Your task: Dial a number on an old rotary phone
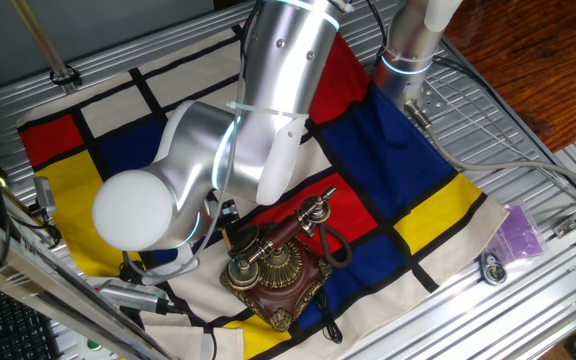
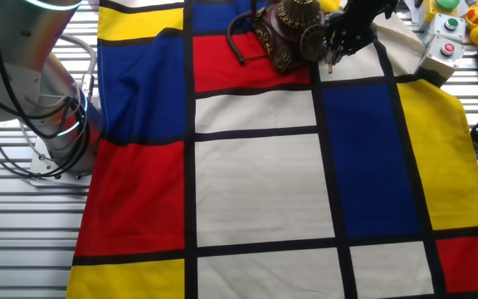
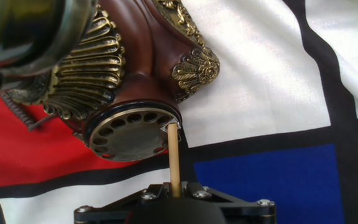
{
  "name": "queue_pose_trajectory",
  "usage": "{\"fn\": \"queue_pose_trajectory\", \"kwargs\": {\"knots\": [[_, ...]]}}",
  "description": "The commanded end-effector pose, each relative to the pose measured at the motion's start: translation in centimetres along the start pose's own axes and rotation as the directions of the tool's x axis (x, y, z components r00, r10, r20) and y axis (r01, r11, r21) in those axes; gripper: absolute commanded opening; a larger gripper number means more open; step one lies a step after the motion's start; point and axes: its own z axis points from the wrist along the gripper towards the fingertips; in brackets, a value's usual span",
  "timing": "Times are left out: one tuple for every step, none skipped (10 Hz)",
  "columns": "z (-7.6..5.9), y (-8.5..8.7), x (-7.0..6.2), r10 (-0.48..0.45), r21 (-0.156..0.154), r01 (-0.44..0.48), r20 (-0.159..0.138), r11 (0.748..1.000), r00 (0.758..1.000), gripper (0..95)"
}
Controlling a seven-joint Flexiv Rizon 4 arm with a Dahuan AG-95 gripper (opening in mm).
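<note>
The old rotary phone [image 3: 143, 59] has a dark red-brown carved base, brass trim and a round brass dial [image 3: 128, 134]. It stands on a colour-block cloth [image 3: 260, 93], at the near edge in one fixed view [image 1: 274, 275] and at the far edge in the other fixed view [image 2: 289, 33]. Its red-and-brass handset [image 1: 290, 230] rests on the cradle. My gripper [image 3: 174, 190] is shut on a thin wooden stick [image 3: 173, 158]. The stick's tip touches the right rim of the dial. The gripper also shows beside the phone [image 2: 348, 31].
A black cord [image 1: 336, 250] curls to the right of the phone. A grey button box [image 2: 445, 50] and a yellow-red toy [image 2: 477, 13] lie past the cloth's corner. A purple object [image 1: 519, 235] lies on the metal table. The arm's base [image 2: 52, 124] stands left of the cloth.
</note>
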Motion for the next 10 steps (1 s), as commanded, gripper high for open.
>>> {"fn": "queue_pose_trajectory", "kwargs": {"knots": [[0.09,-0.05,0.07,-0.002,0.002,0.002,-0.006,1.0,1.0,0.0],[0.13,-0.05,0.08,-0.002,0.003,0.002,-0.006,1.0,1.0,0.0],[0.15,-0.05,0.08,-0.004,0.003,0.004,-0.008,1.0,1.0,0.0],[0.22,-0.05,0.1,-0.007,0.004,0.007,-0.013,1.0,1.0,0.0],[0.3,-0.04,0.13,-0.01,0.005,0.01,-0.017,1.0,1.0,0.0],[0.36,-0.03,0.15,-0.012,0.007,0.012,-0.016,1.0,1.0,0.0],[0.4,-0.04,0.16,-0.014,0.008,0.015,-0.022,1.0,1.0,0.0],[0.4,-0.04,0.16,-0.014,0.006,0.014,-0.023,1.0,1.0,0.0],[0.4,-0.05,0.16,-0.02,0.005,0.021,-0.032,1.0,0.999,0.0],[0.4,-0.05,0.14,-0.025,0.005,0.025,-0.039,1.0,0.999,0.0]]}}
